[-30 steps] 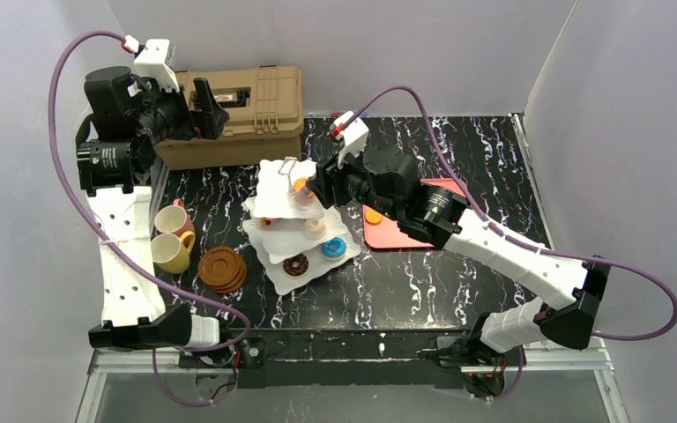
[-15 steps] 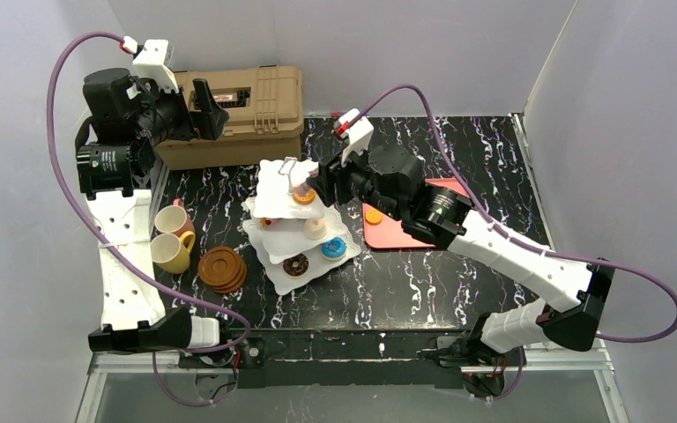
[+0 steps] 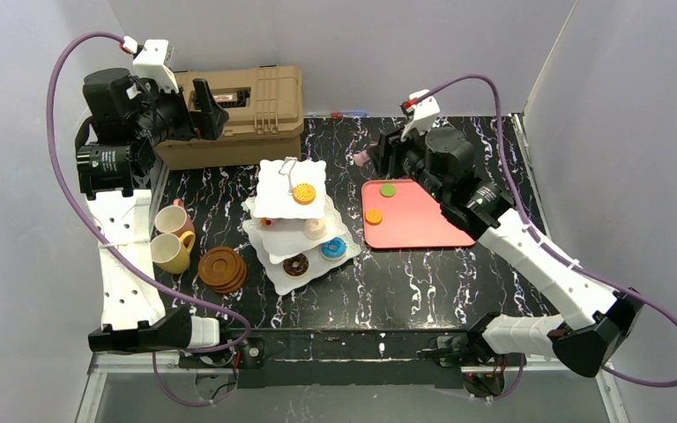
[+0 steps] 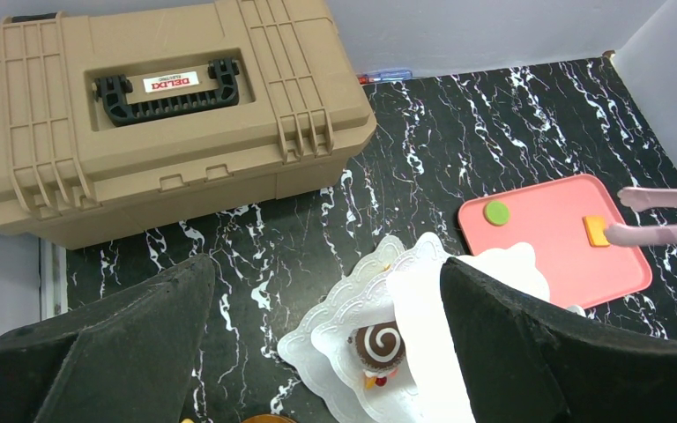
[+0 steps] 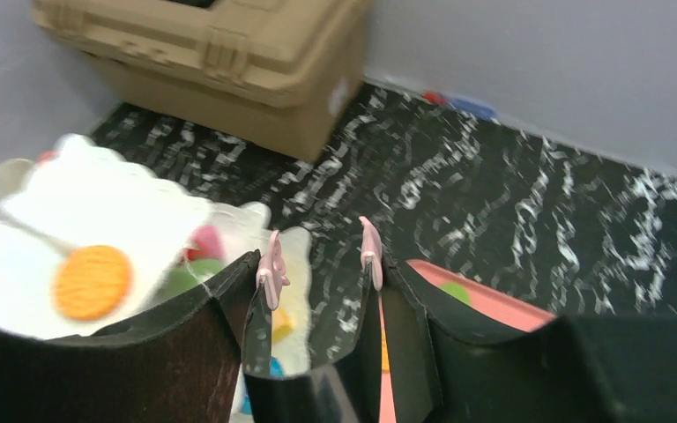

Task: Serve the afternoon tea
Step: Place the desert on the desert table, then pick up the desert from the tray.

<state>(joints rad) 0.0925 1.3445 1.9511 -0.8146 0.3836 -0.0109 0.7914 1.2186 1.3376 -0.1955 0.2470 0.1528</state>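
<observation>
The white three-tier stand [image 3: 275, 196] stands mid-table with an orange cookie [image 3: 304, 192] on its top plate. Lower plates carry a chocolate donut [image 3: 296, 264], a blue pastry [image 3: 333, 248] and a swirl-topped cake [image 4: 379, 345]. Pink cup [image 3: 172, 218], yellow cup [image 3: 172, 253] and stacked brown saucers [image 3: 223, 269] sit to its left. My right gripper [image 3: 375, 157] hovers off the red tray's far left corner, shut on pink tongs [image 5: 271, 269] whose tips stand apart with nothing between them. My left gripper [image 3: 207, 106] hangs open above the case, holding nothing.
The tan hard case [image 3: 247, 110] fills the back left. The pink-red tray [image 3: 423, 225] lies right of the stand with a green disc [image 3: 388, 189] and an orange piece [image 3: 373, 216] on it. White walls close in on both sides and behind.
The right arm has pulled back and to the right, away from the stand's top plate, leaving the orange cookie lying there. The left arm has not moved.
</observation>
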